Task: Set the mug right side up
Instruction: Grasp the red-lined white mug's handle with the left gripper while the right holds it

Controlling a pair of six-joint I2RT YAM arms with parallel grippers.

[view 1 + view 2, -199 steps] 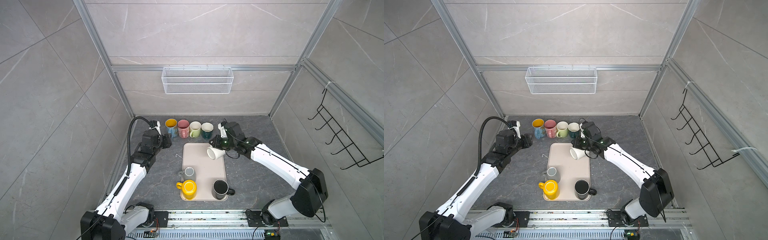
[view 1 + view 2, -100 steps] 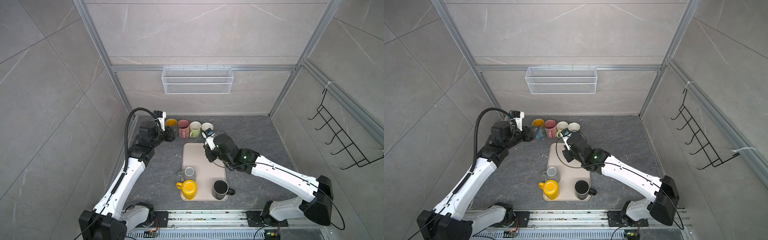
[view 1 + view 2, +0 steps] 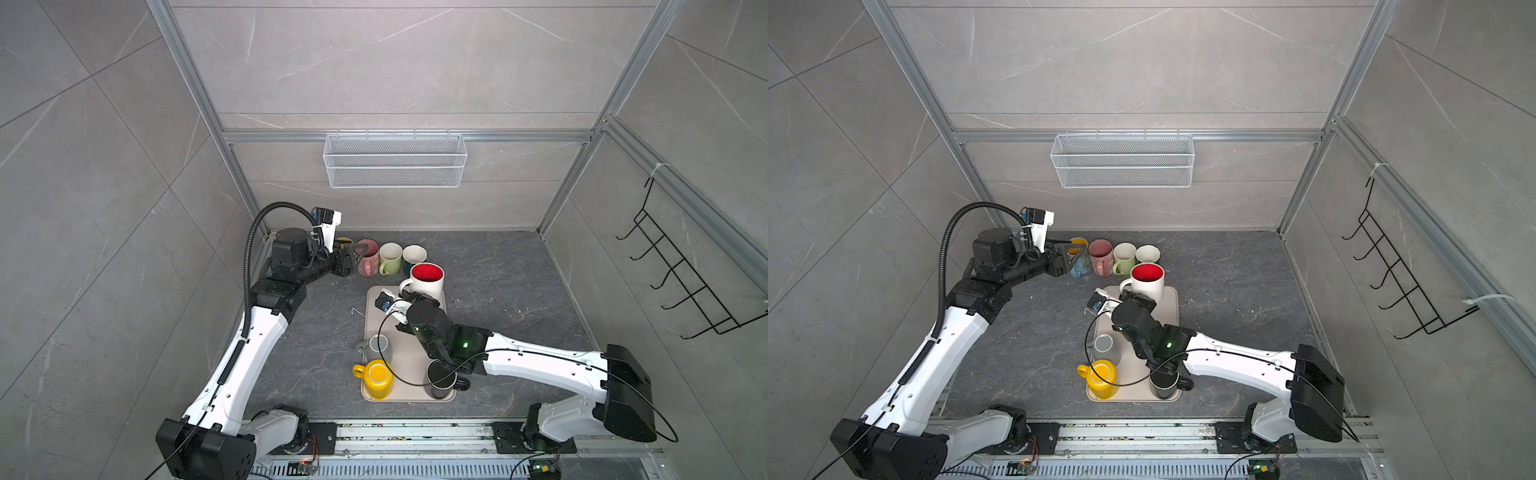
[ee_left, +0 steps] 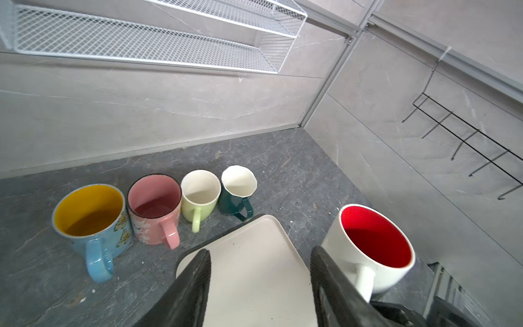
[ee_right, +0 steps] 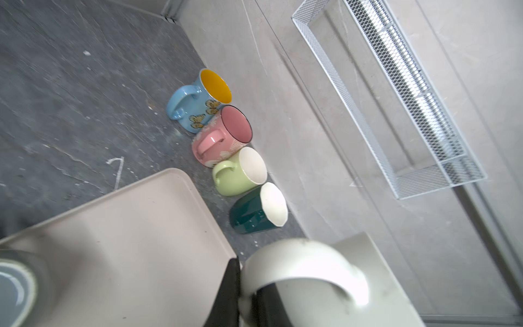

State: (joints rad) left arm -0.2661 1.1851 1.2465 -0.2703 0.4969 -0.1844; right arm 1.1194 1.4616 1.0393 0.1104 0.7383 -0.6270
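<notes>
Four upright mugs in a row near the back wall, handles toward the camera:
- blue mug (image 4: 93, 226), yellow inside
- pink mug (image 4: 154, 211)
- pale green mug (image 4: 199, 199)
- dark green mug (image 4: 236, 198), white inside

Beige tray (image 4: 249, 232) just beside the row. White mug (image 4: 370, 252), red inside, upright at the tray's edge. Left gripper (image 4: 261, 252), jaws apart near the blue mug. White wire basket (image 4: 141, 36) on the wall.

Grey tabletop (image 3: 498, 282) bears beige tray (image 3: 1169, 311), row of four mugs (image 4: 167, 209) behind.

The walls (image 3: 374, 62) are big grey tiles. A white wire basket (image 3: 395, 160) hangs high at the back, and black hooks (image 3: 685, 286) hang at the side. The floor (image 3: 498, 270) is dark grey stone.
</notes>
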